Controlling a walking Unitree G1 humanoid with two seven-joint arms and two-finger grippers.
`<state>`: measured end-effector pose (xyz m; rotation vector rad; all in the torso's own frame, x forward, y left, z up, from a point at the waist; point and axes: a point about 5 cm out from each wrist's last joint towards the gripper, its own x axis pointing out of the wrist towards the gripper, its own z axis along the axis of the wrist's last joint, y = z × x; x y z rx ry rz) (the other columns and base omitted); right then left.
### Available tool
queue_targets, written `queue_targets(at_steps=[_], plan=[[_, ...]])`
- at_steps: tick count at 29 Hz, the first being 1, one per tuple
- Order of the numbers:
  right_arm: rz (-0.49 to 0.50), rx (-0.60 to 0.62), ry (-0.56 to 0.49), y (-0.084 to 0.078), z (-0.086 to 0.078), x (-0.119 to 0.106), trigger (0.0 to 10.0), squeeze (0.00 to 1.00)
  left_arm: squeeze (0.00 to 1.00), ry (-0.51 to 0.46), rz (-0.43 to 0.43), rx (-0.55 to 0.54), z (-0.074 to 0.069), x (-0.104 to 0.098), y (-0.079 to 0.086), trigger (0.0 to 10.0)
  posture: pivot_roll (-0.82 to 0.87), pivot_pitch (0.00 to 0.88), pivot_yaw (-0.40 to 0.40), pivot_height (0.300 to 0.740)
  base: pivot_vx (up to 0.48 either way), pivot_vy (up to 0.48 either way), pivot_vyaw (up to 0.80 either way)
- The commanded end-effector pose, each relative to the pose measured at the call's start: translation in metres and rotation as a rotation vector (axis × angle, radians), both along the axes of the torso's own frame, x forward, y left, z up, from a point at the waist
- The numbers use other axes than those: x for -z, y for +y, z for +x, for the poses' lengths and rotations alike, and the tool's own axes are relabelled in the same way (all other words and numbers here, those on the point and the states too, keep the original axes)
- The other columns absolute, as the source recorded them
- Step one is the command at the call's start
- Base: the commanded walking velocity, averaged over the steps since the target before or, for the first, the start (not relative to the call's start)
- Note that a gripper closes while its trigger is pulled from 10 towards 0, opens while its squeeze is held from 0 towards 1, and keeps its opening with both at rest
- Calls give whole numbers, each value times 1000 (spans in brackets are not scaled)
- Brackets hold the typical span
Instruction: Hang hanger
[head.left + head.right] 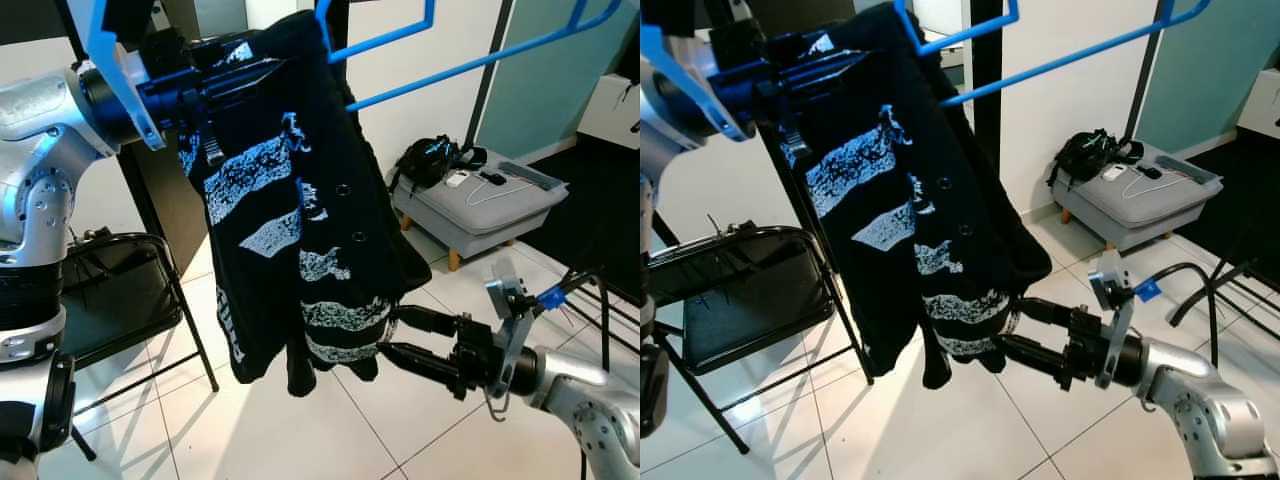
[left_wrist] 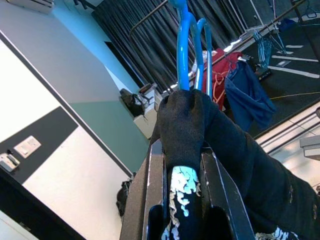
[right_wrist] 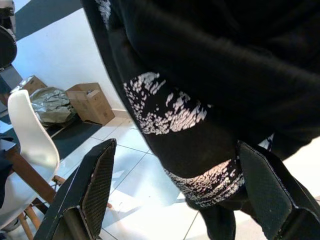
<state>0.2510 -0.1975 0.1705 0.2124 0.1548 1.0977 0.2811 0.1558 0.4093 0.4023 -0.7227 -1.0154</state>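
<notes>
Left gripper (image 2: 182, 200): clamping the shoulder of a black garment (image 1: 300, 220) with white print, fingers closed tight on the fabric and, by the look of it, on the blue hanger (image 1: 385, 45) under it; holding high, at upper left of the head views.

Hanger: hanging in the air, blue bars reaching out to the right, not yet resting on any rail in view.

Right gripper (image 1: 395, 335): reaching in low, jaws spread wide, one finger (image 3: 97, 182) on either side of the garment hem, gripping nothing.

Risks, judging from this pose:
- Slipping of cloth over the hanger arm, the grip being mostly on fabric; likely ending with the garment sliding off.
- Snagging of the open right fingers in the loose hem, dragging the garment askew.
- Swinging of the long hem against the black folding chair (image 1: 125, 300) just beside it.
- Missing the rail, its position being impossible to tell here.
</notes>
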Motion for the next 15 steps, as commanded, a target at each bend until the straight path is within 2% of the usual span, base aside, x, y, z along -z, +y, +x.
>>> queue_targets(at_steps=[1, 7, 8, 11, 15], plan=[[3, 7, -1, -2, 0, -1, 10000, 0, 0, -46, -25, 12, -6, -11, -1, 0, 5, 0, 55, 740, 0, 0, 0], [-20, 31, 10, -12, -4, 0, 10000, 0, 0, -47, -28, 27, -9, -12, -3, 0, 5, 0, 55, 740, 0, 0, 0], [-18, 78, -3, -17, 0, -1, 10000, 0, 0, -46, -26, 46, -11, -12, -6, 0, 5, 0, 56, 740, 0, 0, 0], [-8, 120, -16, -21, 5, -3, 10000, 0, 0, -45, -24, 62, -13, -11, -8, 0, 6, 0, 57, 740, 0, 0, 0], [17, 142, -24, -22, 8, -5, 10000, 0, 0, -46, -27, 79, -15, -12, -10, 0, 9, 0, 57, 740, 0, 0, 0]])
